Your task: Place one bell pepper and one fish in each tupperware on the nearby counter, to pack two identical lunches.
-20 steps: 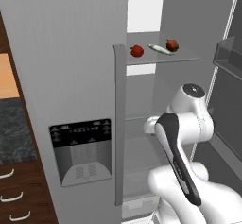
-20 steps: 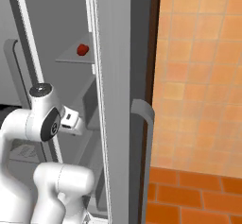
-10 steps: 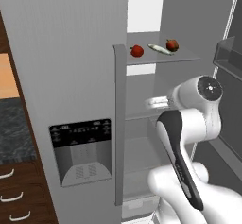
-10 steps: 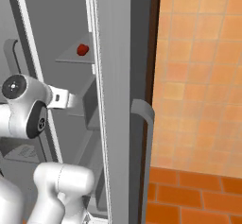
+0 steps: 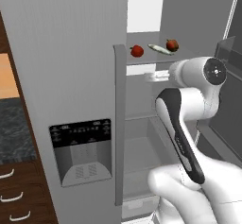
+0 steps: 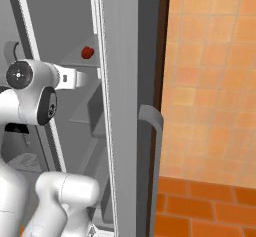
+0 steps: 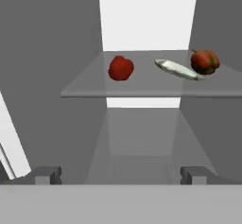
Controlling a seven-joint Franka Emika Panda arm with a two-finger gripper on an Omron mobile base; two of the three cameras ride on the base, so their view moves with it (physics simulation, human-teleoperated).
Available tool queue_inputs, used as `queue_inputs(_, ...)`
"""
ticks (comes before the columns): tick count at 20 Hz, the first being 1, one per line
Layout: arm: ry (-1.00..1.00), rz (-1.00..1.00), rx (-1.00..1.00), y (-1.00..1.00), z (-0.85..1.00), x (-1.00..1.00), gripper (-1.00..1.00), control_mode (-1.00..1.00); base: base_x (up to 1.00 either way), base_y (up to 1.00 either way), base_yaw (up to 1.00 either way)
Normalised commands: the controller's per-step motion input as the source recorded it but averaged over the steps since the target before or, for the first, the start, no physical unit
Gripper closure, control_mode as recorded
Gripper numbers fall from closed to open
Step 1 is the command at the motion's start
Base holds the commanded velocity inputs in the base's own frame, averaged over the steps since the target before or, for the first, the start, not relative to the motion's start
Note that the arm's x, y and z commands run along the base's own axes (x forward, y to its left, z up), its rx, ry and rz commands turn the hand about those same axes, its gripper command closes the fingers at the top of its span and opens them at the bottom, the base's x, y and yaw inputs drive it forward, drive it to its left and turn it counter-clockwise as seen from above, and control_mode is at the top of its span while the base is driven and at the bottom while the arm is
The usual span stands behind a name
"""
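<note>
Packing not yet begun: jaws spread wide and holding nothing, facing the open fridge.

Seen along my gripper [image 7: 121,173], the glass shelf [image 7: 85,91] sits above and ahead of me with three items on it: a red bell pepper [image 7: 121,68] at about 12 o'clock, a pale fish [image 7: 177,69] at 1 o'clock, and another reddish pepper [image 7: 204,61] just beyond the fish at 2 o'clock, close to it, though I cannot tell whether they touch. Nothing sits between my fingertips [image 7: 47,174], so by my reckoning every pick is still ahead of me. From the left base view the same trio lies on the shelf at 12 o'clock over my arm, and a strip of the dark speckled counter [image 5: 14,128] shows at 9 o'clock, past the fridge door [image 5: 71,90]. As I judge it, both lunches remain entirely to pack, and a second fish must be found.
</note>
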Motion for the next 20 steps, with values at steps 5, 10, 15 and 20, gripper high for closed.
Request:
queue_inputs(5, 0.01, 0.07, 0.01, -0.02, 0.58, 0.51, -1.0, -1.0, 0.0, 0.0, 0.0)
queue_inputs(10, 0.12, 0.02, 0.0, 0.0, 0.17, 0.63, -1.0, -1.0, 0.0, 0.0, 0.0)
queue_inputs(15, 0.04, 0.05, 0.0, -0.01, -0.14, 0.82, -1.0, -1.0, 0.0, 0.0, 0.0)
queue_inputs(20, 0.07, 0.07, 0.0, 0.0, -0.26, 0.93, -1.0, -1.0, 0.0, 0.0, 0.0)
